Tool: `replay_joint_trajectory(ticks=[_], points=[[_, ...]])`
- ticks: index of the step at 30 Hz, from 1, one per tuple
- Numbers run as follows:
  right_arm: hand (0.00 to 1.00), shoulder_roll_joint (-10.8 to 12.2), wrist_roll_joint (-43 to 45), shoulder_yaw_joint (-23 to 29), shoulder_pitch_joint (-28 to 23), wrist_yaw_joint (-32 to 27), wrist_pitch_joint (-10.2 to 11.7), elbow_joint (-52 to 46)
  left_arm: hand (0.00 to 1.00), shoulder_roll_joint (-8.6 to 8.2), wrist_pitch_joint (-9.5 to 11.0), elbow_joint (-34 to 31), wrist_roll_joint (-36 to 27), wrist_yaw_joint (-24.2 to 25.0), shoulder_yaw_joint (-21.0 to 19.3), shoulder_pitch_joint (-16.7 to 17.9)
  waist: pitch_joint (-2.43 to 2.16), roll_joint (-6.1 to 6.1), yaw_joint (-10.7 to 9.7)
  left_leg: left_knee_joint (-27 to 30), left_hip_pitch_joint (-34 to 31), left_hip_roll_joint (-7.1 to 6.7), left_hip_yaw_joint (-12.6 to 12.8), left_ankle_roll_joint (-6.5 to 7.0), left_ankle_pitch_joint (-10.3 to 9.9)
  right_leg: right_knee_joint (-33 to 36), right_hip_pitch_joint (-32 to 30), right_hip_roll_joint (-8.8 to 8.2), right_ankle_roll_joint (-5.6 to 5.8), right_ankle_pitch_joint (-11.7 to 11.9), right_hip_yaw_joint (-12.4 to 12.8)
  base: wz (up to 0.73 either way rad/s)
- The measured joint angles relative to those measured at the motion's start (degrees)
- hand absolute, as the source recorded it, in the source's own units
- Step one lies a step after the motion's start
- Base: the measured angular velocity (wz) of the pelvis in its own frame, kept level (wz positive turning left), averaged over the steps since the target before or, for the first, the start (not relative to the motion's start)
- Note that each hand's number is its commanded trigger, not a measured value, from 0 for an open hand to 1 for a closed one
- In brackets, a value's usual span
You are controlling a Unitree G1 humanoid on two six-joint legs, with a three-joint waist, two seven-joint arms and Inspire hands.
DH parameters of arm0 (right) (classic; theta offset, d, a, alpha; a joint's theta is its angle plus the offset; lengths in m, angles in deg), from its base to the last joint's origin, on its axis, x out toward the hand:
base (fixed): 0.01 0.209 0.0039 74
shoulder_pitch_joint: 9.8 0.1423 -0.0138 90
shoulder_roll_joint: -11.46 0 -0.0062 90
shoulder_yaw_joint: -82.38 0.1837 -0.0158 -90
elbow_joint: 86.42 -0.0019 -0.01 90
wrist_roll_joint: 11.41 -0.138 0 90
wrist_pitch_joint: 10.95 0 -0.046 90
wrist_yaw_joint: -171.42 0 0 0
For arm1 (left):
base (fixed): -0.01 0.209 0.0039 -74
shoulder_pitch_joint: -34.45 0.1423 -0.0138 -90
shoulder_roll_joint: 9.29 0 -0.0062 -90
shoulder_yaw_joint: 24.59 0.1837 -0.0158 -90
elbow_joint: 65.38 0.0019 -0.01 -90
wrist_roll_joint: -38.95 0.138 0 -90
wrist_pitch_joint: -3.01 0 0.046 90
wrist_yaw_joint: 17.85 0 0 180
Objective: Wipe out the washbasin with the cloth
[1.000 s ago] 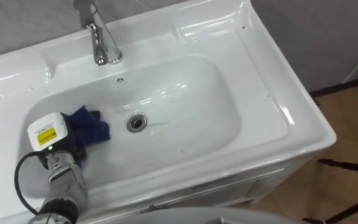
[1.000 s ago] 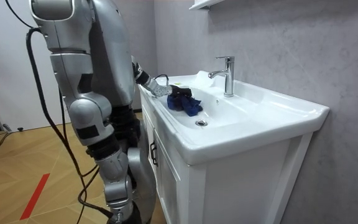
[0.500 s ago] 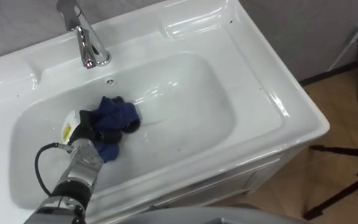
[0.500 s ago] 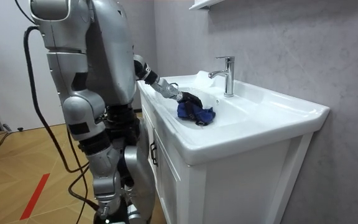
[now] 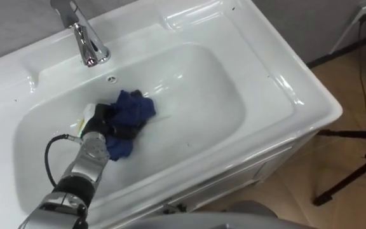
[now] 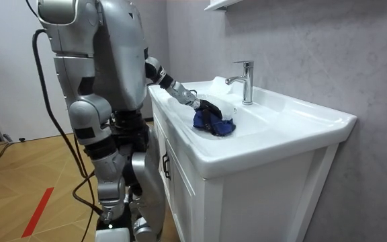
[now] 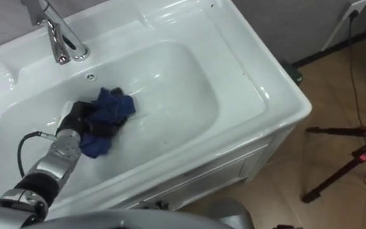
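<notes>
Left eye view: robot's left hand (image 5: 99, 127), fingers curled into crumpled dark-blue cloth (image 5: 135, 109), pressed on floor of glossy white ceramic basin (image 5: 224, 95), approx mid-bowl. Looks mid-wipe. Next IMO: sweep twd bare right slope, press firm. Glaze smooth/slick; cloth soft, bunched.
</notes>
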Motion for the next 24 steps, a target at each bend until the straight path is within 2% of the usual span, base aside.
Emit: replay_joint_trajectory(ticks=[2,4,7,9,10,13,17,21,24], points=[[0.00,0.0,0.0,-0.9,0.5,0.1,0.0,0.0,1.00,-0.81,0.0,-0.3,-2.5,1.9,1.4,-1.2,0.10,0.09,-1.0,-0.1,-0.3,-0.13,0.4,0.51,-0.3,-0.2,-0.6,0.04,0.82,0.3,0.6,-0.17],[0.00,-0.1,0.0,-1.9,0.5,0.2,0.0,0.0,1.00,-1.01,0.0,-0.3,-4.2,3.1,4.1,-2.3,0.15,0.17,-1.2,-0.1,-0.3,-0.27,1.5,0.56,-0.3,-0.6,-0.6,-0.04,1.25,0.8,1.1,-0.15],[0.00,-0.1,0.0,-3.6,1.1,1.3,0.1,0.0,1.00,-1.19,0.0,-0.2,-5.1,5.0,6.7,-4.1,0.35,0.50,-2.2,-0.1,-0.6,-0.43,1.8,1.02,-0.6,-1.1,-0.6,-0.19,1.70,1.4,1.1,-0.01],[0.00,-0.2,0.0,-3.6,1.9,2.0,0.2,0.0,1.00,-1.28,0.0,-0.3,-5.6,5.9,6.9,-4.5,0.63,0.99,-3.1,0.0,-0.9,-0.44,1.8,1.72,-1.0,-1.1,-0.8,-0.35,1.89,1.6,0.9,0.09],[0.00,-0.3,0.0,-3.6,2.5,2.5,0.3,0.0,1.00,-1.28,0.0,-0.3,-5.8,6.4,7.4,-5.2,0.84,1.48,-3.8,-0.1,-1.2,-0.26,1.7,2.55,-1.5,-0.8,-1.1,-0.33,1.97,1.6,0.7,0.10],[0.00,-0.5,0.0,-3.9,3.3,3.3,0.7,0.0,1.00,-1.30,-1.0,-0.9,-7.2,7.7,9.6,-6.6,0.79,2.10,-5.0,-0.3,-2.0,-0.29,1.6,3.22,-2.0,-0.6,-1.4,-0.50,1.98,1.9,0.1,0.10],[0.00,-1.1,-0.1,-4.0,4.5,3.4,1.5,0.2,1.00,-1.38,-1.0,-1.0,-7.6,9.9,11.2,-8.1,0.76,2.32,-6.4,-0.1,-2.1,-0.69,1.6,3.59,-2.1,-0.8,-1.4,-0.91,2.39,1.9,0.0,0.03],[0.00,-2.0,-0.4,-4.7,4.8,3.5,1.5,0.3,1.00,-1.41,-1.4,-1.4,-8.7,11.1,13.2,-9.3,0.69,2.69,-6.7,-0.1,-2.1,-0.94,1.7,4.09,-2.5,-0.9,-1.1,-1.29,2.88,1.7,-0.6,0.04],[0.00,-2.3,-0.4,-5.7,4.8,3.2,1.6,0.2,1.00,-1.47,-3.0,-3.6,-9.7,11.2,15.8,-9.9,0.80,3.03,-7.4,-0.1,-2.1,-1.24,1.7,4.17,-2.5,-0.9,-0.7,-2.00,3.37,1.2,-1.7,0.23]])
